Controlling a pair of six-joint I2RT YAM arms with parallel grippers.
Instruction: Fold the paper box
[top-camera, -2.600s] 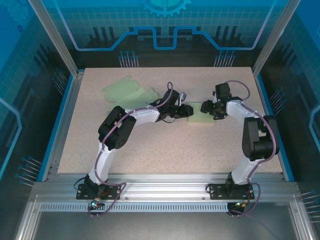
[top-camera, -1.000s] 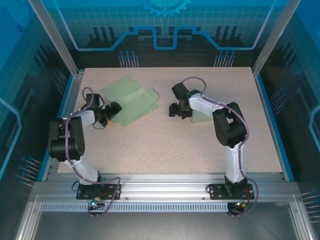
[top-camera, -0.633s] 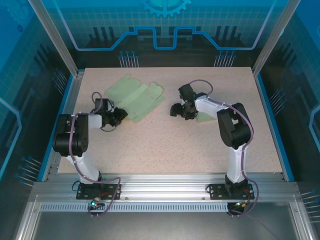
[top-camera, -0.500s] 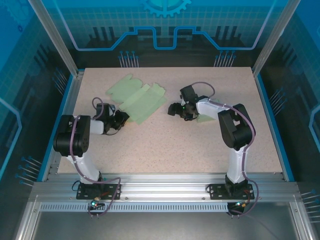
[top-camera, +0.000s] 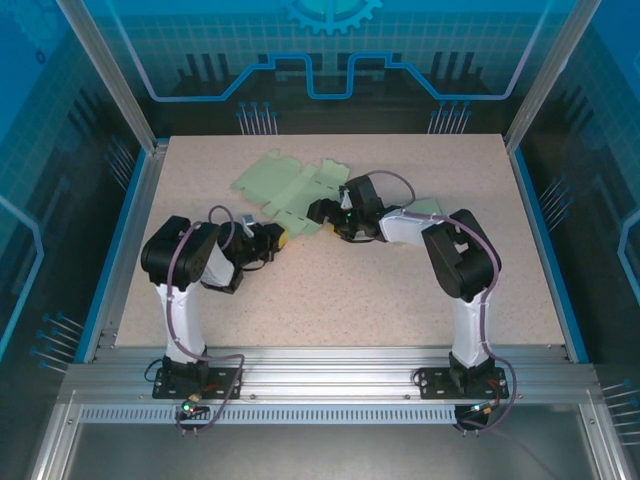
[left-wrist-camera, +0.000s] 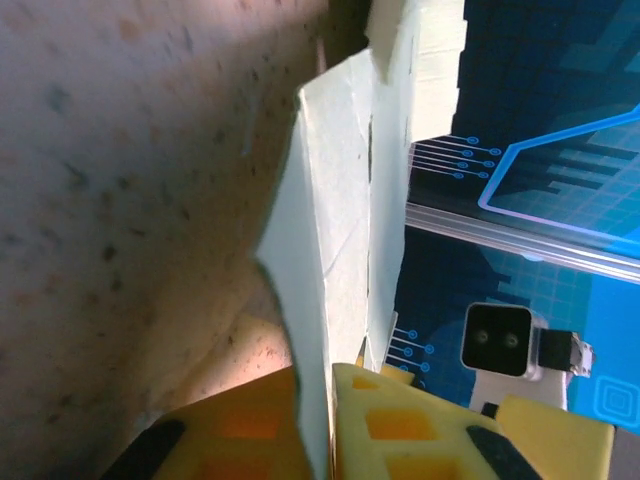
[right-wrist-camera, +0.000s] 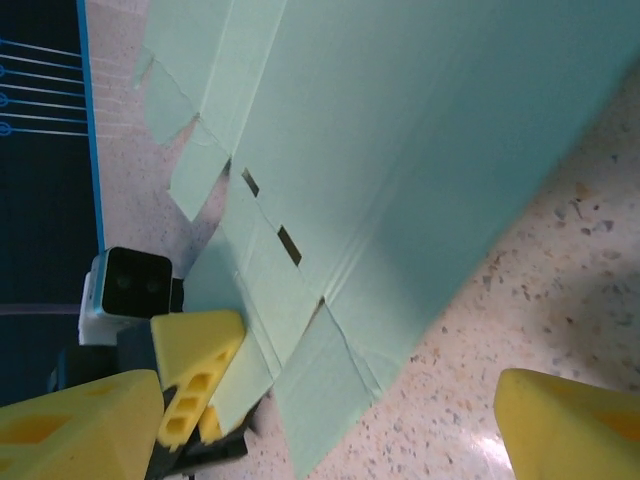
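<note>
Pale-green creased paper box (top-camera: 285, 188), edge clamped in left jaws; right jaws apart.

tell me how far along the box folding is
Done: little that shows. The paper box blank lies unfolded, mostly flat on the table. In hand: the left gripper is shut on the blank's near edge, and the right gripper hangs open just above the sheet, holding nothing. Left: every panel and flap has to be creased up and tucked into a box shape.
</note>
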